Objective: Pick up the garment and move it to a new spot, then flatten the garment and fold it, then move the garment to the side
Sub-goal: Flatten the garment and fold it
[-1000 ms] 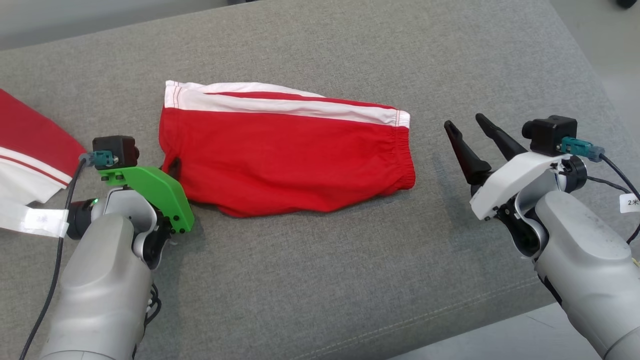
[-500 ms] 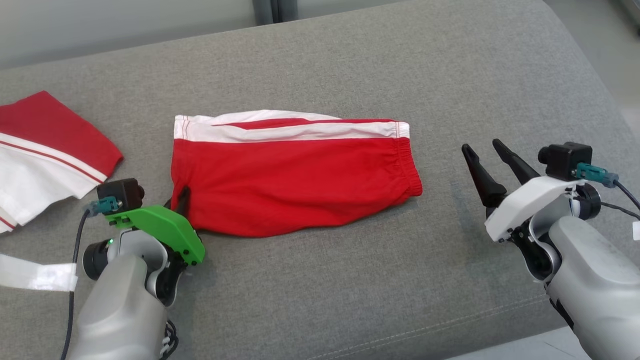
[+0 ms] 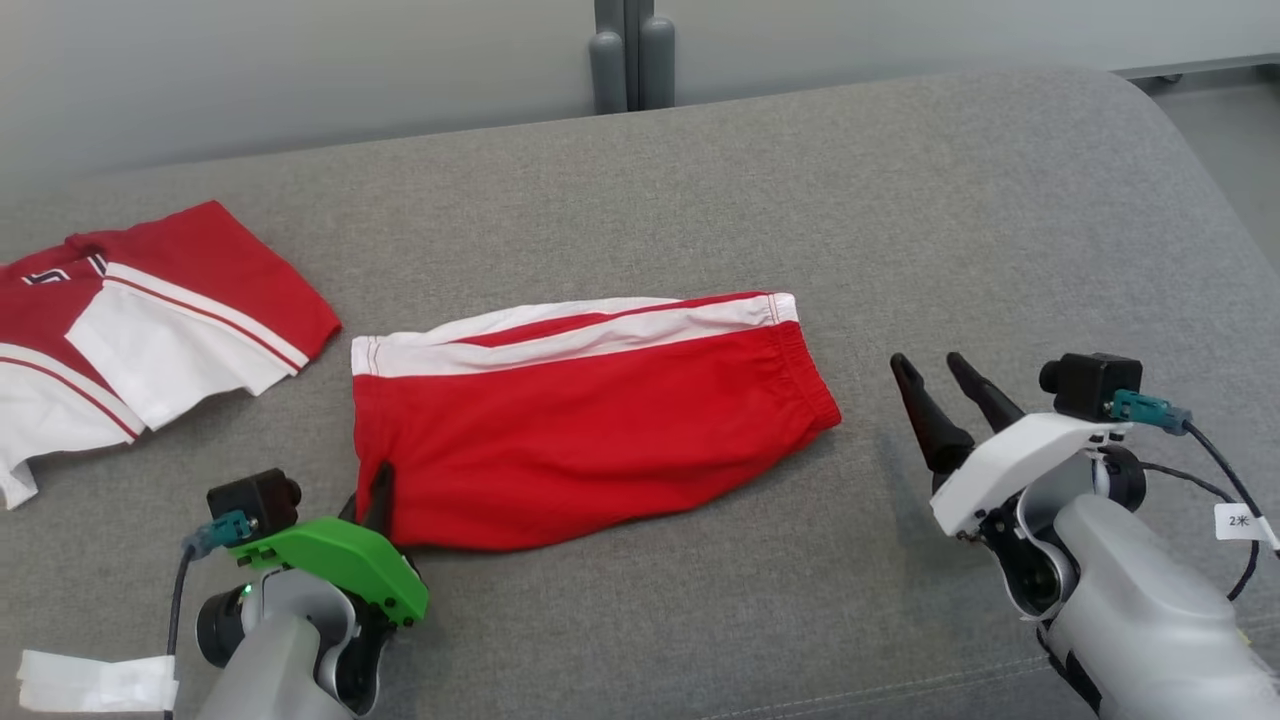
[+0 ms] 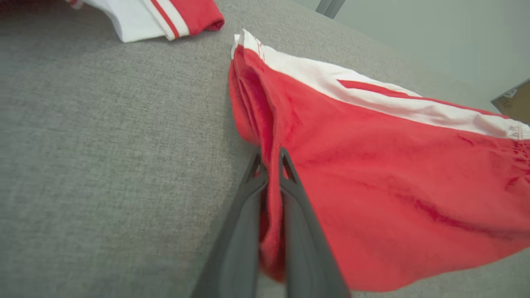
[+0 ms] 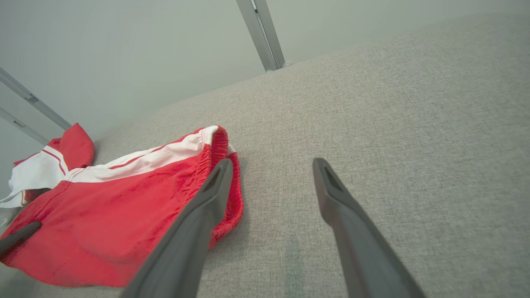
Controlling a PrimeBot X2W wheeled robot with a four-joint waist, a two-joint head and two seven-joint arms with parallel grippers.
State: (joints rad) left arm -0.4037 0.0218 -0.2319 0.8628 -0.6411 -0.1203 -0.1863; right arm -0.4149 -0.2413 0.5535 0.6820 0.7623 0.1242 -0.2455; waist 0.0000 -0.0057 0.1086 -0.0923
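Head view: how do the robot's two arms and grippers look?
Both forearms are smooth grey. The left gripper has a green cover, the right gripper a white one. Each has two long dark tapering fingers, a small black camera and a teal plug with black cable.

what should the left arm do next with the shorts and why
Probably drag the red shorts to the robot's left: the left gripper is shut on their edge, they lie folded, and the open right gripper stands apart from them.
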